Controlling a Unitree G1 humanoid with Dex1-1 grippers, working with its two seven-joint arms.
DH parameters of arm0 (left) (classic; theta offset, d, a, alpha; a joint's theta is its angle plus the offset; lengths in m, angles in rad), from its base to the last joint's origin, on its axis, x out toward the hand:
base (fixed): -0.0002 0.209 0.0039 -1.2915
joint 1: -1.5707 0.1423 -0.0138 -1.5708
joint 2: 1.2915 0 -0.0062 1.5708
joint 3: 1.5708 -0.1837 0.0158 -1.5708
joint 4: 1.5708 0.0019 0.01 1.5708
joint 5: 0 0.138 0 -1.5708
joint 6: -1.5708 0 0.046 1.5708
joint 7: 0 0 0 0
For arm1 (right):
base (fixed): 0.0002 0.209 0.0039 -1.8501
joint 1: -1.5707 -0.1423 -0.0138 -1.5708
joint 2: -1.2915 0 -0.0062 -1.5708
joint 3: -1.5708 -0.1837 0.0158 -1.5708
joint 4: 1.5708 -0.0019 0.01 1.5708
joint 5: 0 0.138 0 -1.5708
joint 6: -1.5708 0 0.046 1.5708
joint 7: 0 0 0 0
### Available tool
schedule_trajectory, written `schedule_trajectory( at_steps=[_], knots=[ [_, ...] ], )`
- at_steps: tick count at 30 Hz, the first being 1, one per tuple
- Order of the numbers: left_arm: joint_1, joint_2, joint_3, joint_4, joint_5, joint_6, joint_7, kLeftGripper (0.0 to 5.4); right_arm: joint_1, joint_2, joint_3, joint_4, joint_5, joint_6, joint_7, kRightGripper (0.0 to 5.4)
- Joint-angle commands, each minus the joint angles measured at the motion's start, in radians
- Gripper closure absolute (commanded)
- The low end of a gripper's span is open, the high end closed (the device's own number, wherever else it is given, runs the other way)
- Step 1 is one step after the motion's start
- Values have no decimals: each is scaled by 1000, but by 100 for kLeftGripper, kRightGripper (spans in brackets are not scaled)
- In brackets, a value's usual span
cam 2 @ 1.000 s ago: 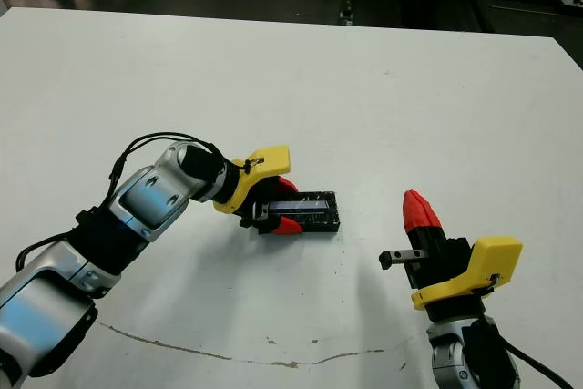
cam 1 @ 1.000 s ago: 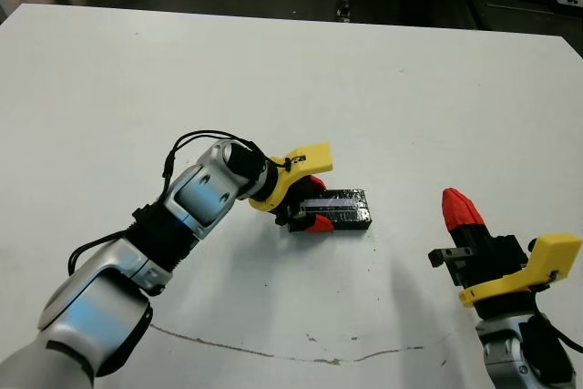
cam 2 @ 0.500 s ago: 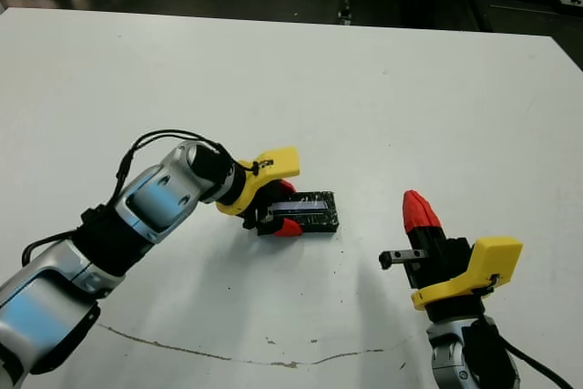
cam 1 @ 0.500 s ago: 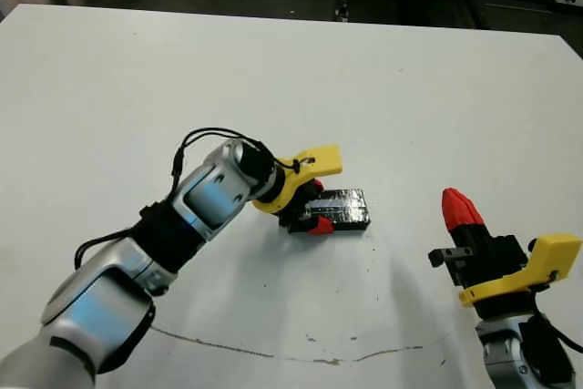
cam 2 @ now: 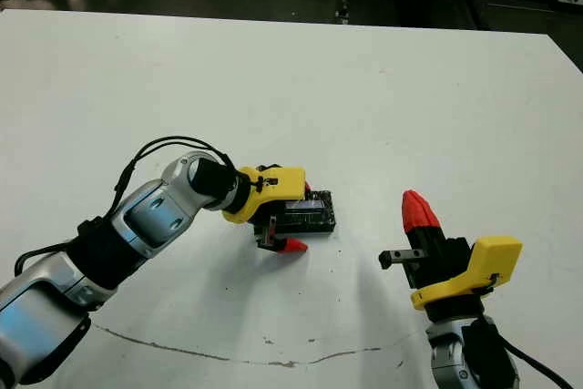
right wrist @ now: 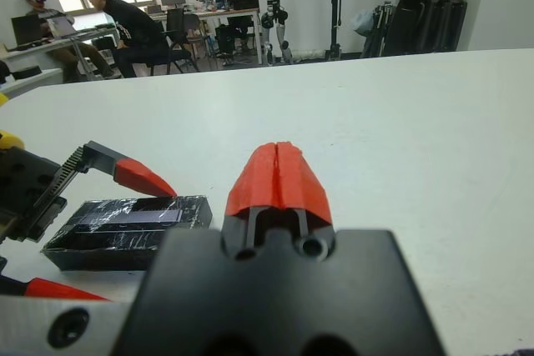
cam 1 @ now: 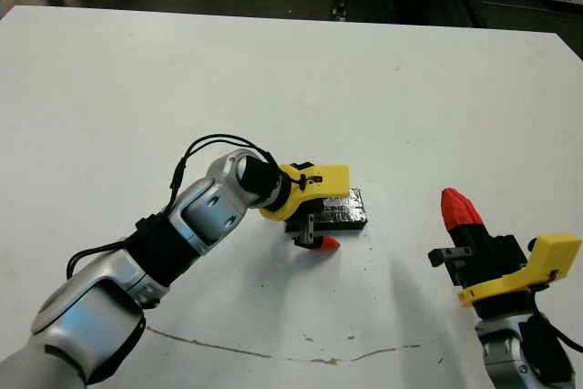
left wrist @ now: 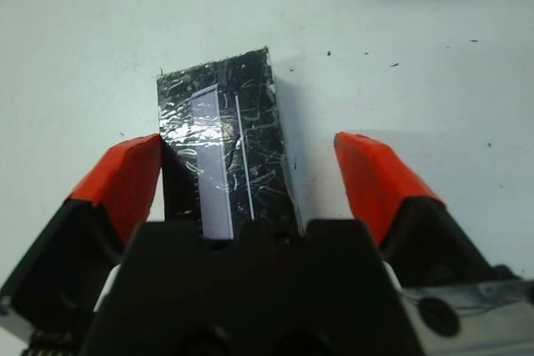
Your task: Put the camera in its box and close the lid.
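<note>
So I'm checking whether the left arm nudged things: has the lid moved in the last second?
No. The lid lies at the same distance from the table's far edge; only the left gripper turned, now open astride it.

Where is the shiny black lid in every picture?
Left eye view: the lid lies mid-table, partly under the left gripper.
Right eye view: same spot, just left of centre.
Left wrist view: centre, between the two spread red fingers.
Right wrist view: lower left, beside a red fingertip of the left gripper.
Shared landmark: the lid's pale silvery stripe.
</note>
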Motion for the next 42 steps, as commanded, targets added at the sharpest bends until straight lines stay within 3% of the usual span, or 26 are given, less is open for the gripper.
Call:
schedule_trajectory(
  at_steps=[1,16,22,26,29,34,38,42],
  knots=[
    [78,62,-17,9,13,21,-26,1,1,-16,-8,-2,0,12,-2,540],
    [176,259,130,-56,-30,-13,-48,1,-1,-9,0,-4,2,17,-6,540],
    [229,361,233,-147,-70,64,-48,1,-1,-7,5,-4,2,20,-11,540],
    [262,403,335,-181,-137,143,-44,1,-2,-9,10,1,-2,16,-9,540],
    [268,406,421,-198,-193,180,-23,1,-1,-8,13,2,-2,16,-10,540],
    [234,411,491,-240,-237,223,16,1,-2,-6,15,9,0,5,-4,540],
    [230,351,559,-312,-297,311,109,36,-1,-6,17,10,-5,3,-3,540],
    [251,245,618,-371,-369,312,210,98,0,-6,18,11,-9,1,-2,540]
  ],
)
